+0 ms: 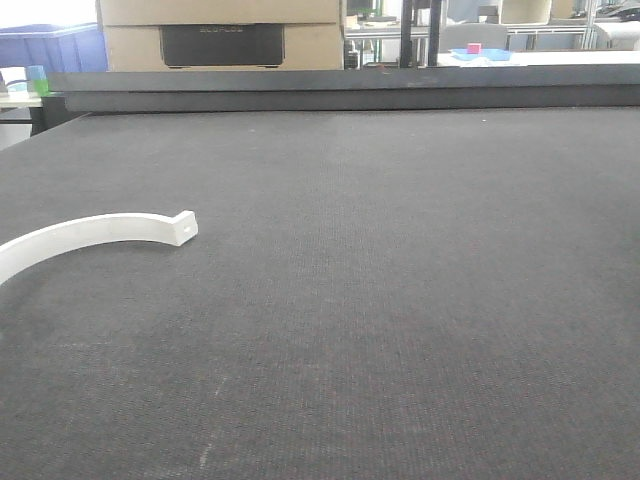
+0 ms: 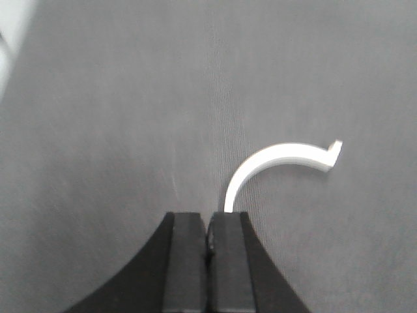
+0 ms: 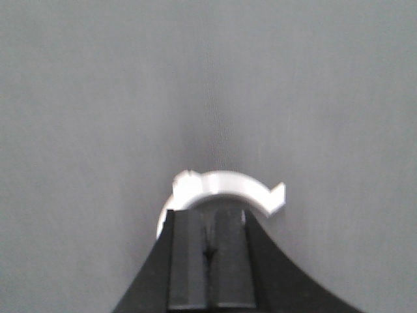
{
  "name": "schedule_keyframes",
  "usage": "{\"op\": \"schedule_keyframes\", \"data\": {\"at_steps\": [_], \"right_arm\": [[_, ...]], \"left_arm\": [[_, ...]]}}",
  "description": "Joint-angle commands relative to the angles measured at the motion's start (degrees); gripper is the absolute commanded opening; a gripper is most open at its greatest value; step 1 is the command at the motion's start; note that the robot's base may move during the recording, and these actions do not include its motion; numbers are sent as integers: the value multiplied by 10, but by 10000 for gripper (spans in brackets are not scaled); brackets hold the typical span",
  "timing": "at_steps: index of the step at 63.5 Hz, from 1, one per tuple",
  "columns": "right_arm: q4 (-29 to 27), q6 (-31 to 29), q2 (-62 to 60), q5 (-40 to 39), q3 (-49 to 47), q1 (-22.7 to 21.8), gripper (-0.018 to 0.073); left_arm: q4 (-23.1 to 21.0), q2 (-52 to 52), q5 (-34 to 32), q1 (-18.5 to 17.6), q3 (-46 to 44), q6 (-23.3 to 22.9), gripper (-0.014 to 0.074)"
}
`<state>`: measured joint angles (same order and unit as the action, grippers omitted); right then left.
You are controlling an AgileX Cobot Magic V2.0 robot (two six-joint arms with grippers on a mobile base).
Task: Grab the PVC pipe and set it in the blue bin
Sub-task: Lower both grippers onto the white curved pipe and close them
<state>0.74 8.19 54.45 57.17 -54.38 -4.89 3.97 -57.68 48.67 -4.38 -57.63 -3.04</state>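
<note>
The PVC pipe (image 1: 100, 230) is a flat white arc lying on the dark mat at the left of the front view. Its squared end with a small hole points right and its other end runs off the left edge. In the left wrist view the arc (image 2: 273, 158) lies just ahead and to the right of my left gripper (image 2: 208, 215), which is shut and empty; the arc's near end is hidden behind the right finger. In the right wrist view a white arc (image 3: 228, 186) lies on the mat right at the tips of my shut, empty right gripper (image 3: 208, 214). Neither gripper shows in the front view.
A blue bin (image 1: 50, 45) stands beyond the table's far left corner. A cardboard box (image 1: 220, 35) is behind the raised far edge (image 1: 340, 85). A small blue tray (image 1: 480, 53) with a pink block sits far back right. The dark mat (image 1: 400, 300) covers the table.
</note>
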Motion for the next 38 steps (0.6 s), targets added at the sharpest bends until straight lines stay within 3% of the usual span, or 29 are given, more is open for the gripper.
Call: {"op": "schedule_keyframes", "data": {"at_steps": [1,18,26,38], "right_arm": [[6,-2,50,31,-3,0,-169],[3,-2,217,19,-2,0,-169],[-1,16,264,26,-12,6,-155],[-1,66,303,8,-28,53,-151]], "left_arm": [[-10,-43,-1,1,-6,0,-111],[-16,-159,2,1,-6,0,-111],[-56,-186,1,1,-6,-2,-111],[-91,-196,-5,1,-6,-2,-111]]}}
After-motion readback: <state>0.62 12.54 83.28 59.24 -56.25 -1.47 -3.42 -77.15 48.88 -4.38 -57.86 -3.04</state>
